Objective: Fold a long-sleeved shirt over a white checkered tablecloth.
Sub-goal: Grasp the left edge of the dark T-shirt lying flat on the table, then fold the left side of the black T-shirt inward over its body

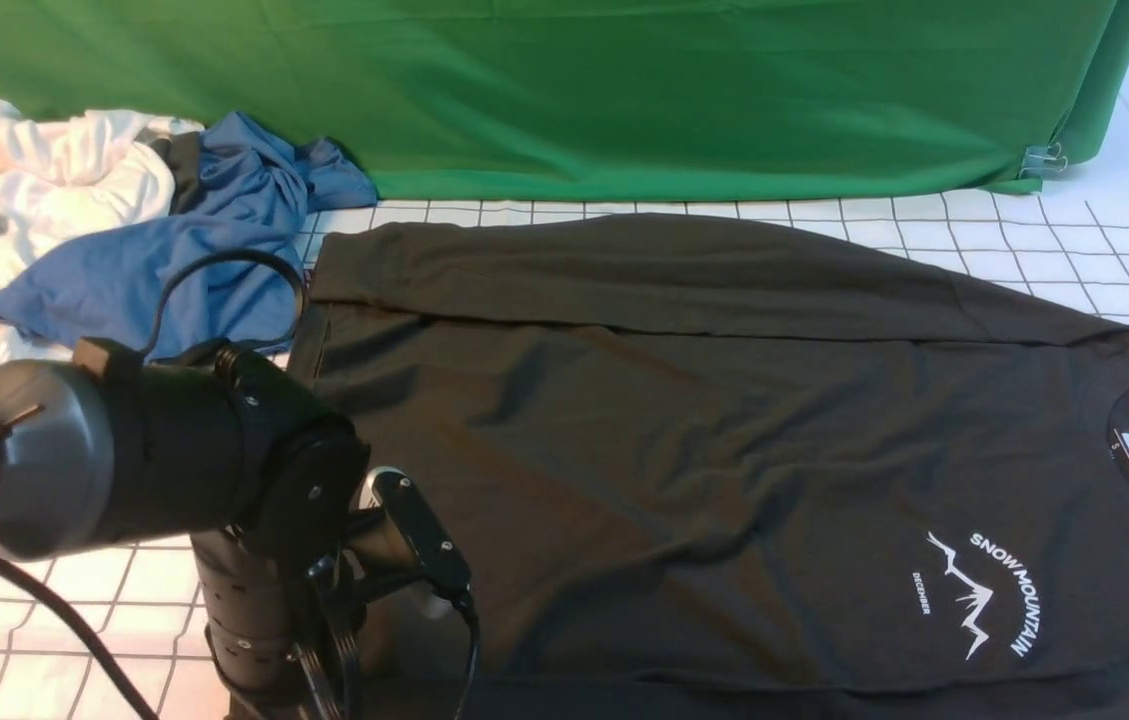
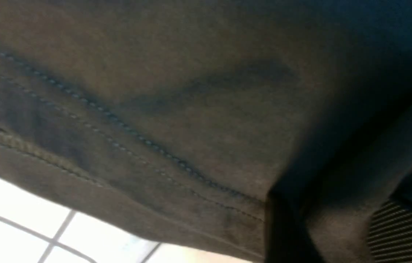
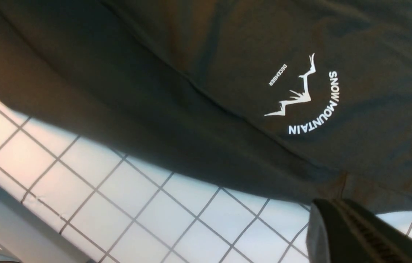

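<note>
One charcoal long-sleeved shirt [image 1: 684, 420] lay on one white checked tablecloth [image 1: 1024, 225]; wrist views alone showed left gripper [image 2: 337, 233], right gripper [image 3: 359, 237], finger gap indeterminable.

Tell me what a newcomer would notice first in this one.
The large dark long-sleeved shirt spread sideways across the gridded tablecloth dominates, its white SNOW MOUNTAIN print near the front right. The robot's bulky black left arm looms at the lower left, by the shirt's hem. Behind, a green cloth backs the scene, with a blue garment and white garments heaped at the far left.
</note>
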